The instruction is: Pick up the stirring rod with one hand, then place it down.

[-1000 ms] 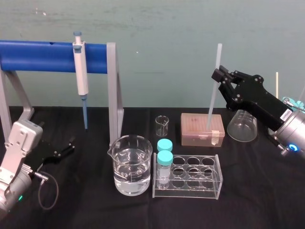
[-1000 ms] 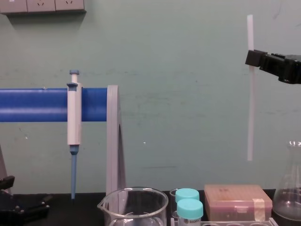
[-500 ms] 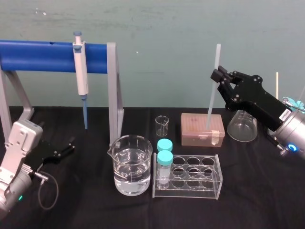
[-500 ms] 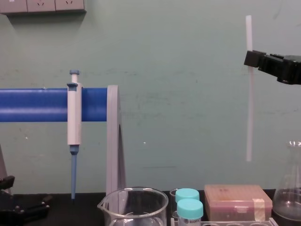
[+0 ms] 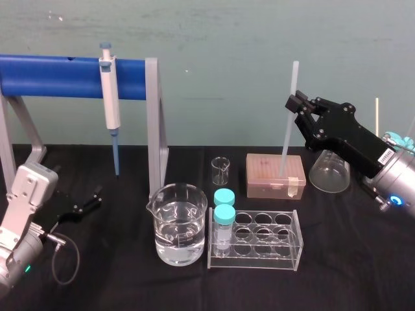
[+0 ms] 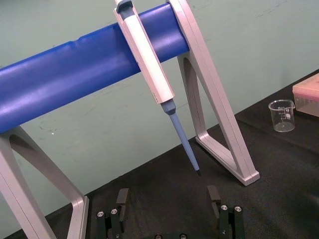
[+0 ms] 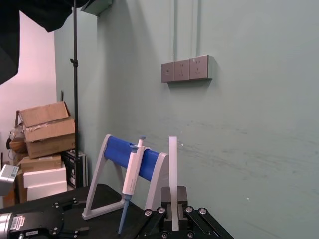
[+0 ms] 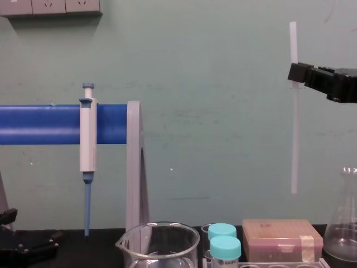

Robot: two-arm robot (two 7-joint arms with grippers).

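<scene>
A thick blue bar point(image 6: 75, 74) rests on grey legs point(image 6: 214, 114). A white pipette point(image 6: 149, 59) hangs from the bar, its blue tip pointing down at the black tabletop point(image 6: 279, 169). Past the bar's end stand a small glass beaker point(image 6: 282, 115) and the corner of a tan box point(image 6: 309, 92). Nearer than the bar, the left gripper point(image 6: 168, 196) has its fingers spread wide.
</scene>
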